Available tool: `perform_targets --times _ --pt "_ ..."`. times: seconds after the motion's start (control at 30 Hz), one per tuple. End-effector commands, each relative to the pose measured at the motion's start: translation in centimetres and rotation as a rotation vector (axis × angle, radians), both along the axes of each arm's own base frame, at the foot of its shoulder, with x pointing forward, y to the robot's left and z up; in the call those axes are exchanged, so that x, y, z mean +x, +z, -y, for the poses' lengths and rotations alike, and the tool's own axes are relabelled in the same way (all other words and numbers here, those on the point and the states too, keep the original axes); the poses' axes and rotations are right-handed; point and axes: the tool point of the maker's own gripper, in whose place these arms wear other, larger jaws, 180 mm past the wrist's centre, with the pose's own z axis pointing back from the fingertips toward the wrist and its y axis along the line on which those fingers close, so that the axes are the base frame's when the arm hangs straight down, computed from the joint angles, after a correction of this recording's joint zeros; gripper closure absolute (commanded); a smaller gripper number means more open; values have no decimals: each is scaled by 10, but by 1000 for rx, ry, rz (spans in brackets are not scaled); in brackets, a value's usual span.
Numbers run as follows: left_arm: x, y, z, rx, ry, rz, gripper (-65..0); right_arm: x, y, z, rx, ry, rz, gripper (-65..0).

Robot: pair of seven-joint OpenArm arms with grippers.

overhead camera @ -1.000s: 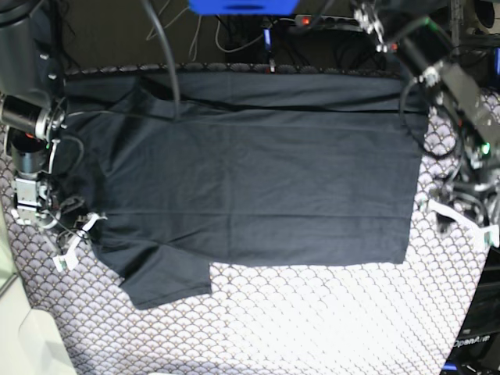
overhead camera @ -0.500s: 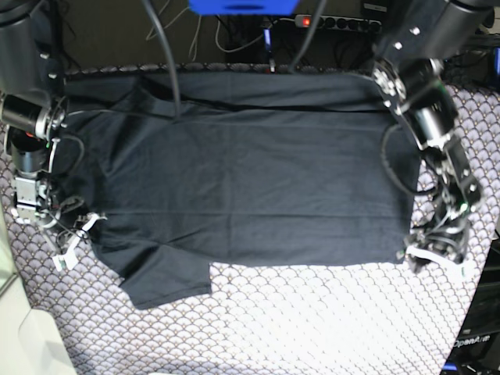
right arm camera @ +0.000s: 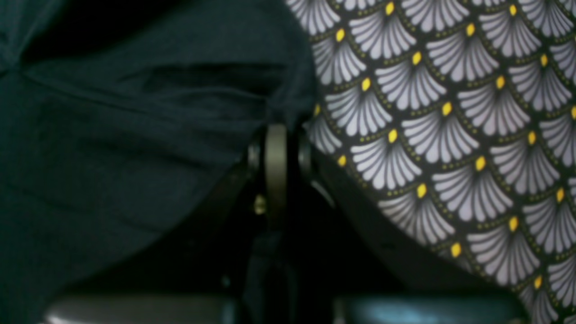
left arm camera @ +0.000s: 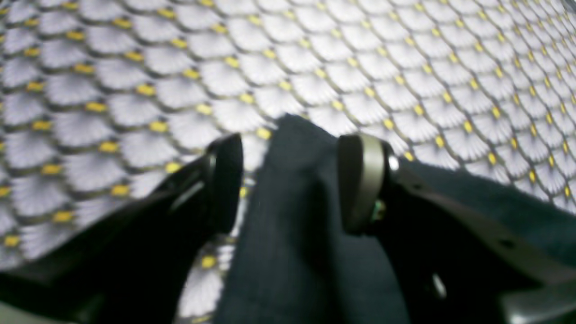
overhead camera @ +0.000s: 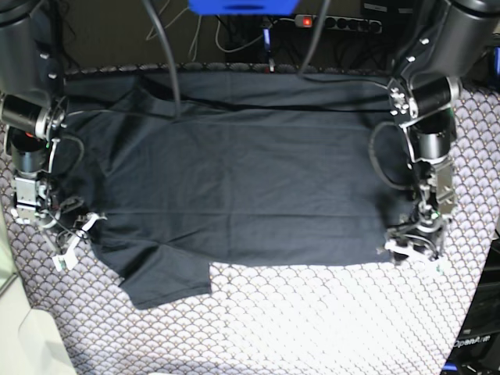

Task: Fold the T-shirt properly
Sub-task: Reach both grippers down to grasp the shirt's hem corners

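Note:
The dark T-shirt (overhead camera: 250, 180) lies spread flat on the scallop-patterned table cover (overhead camera: 312, 320), one sleeve pointing to the front left. My left gripper (overhead camera: 410, 251) is at the shirt's front right hem corner. In the left wrist view it (left arm camera: 290, 180) is open, with the cloth corner (left arm camera: 292, 216) standing between its two fingers. My right gripper (overhead camera: 74, 234) is at the shirt's left edge by the sleeve. In the right wrist view it (right arm camera: 288, 135) is shut, pinching the edge of the shirt (right arm camera: 135, 135).
A power strip (overhead camera: 344, 23) and cables lie beyond the table's back edge. A black cable (overhead camera: 166, 62) hangs over the shirt's back left part. A dark box (overhead camera: 476, 328) stands at the front right. Bare patterned cover runs along the front.
My left arm has swung down from the back right to the shirt's front right hem corner. My right arm and the shirt have stayed in place.

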Motion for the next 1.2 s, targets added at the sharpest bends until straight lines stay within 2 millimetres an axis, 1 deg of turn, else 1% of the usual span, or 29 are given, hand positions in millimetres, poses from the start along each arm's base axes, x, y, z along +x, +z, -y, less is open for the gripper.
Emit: perform_targets --times 0.0,0.1,0.27,0.47,0.57,0.63,0.73,0.77,0.83,0.9,1.0,1.07,1.17 --pt "20 30 -10 11 18 84 -330 8 11 7 -20 1 14 0" --pt "21 18 -4 -25 22 51 -330 8 11 7 -20 1 14 0" --pt "20 13 -4 -29 31 66 -330 8 12 8 -21 0 14 0" --pt "13 -1 0 -46 42 56 -330 7 12 9 -22 -1 14 0" --pt "8 -6 -11 -11 98 43 -330 7 12 9 -22 -1 14 0" --pt "6 -7 -15 -3 118 35 -336 7 12 9 -22 -1 14 0" --pt "6 -8 -14 -2 111 34 -340 8 12 9 -24 1 15 0" --pt "5 -9 -13 -3 110 30 -328 8 12 9 -25 1 14 0" --pt "5 -9 -13 -4 110 28 -282 8 12 9 -25 1 14 0" --pt "5 -9 -13 -4 109 27 -219 7 12 10 -26 0 14 0" --pt "5 -9 -13 -4 109 27 -141 7 12 10 -27 0 13 0" --pt "5 -9 -13 -4 109 25 -120 7 12 10 -27 0 13 0" --pt "3 -13 -11 -12 104 -1 -117 4 10 12 -34 -1 -6 0"
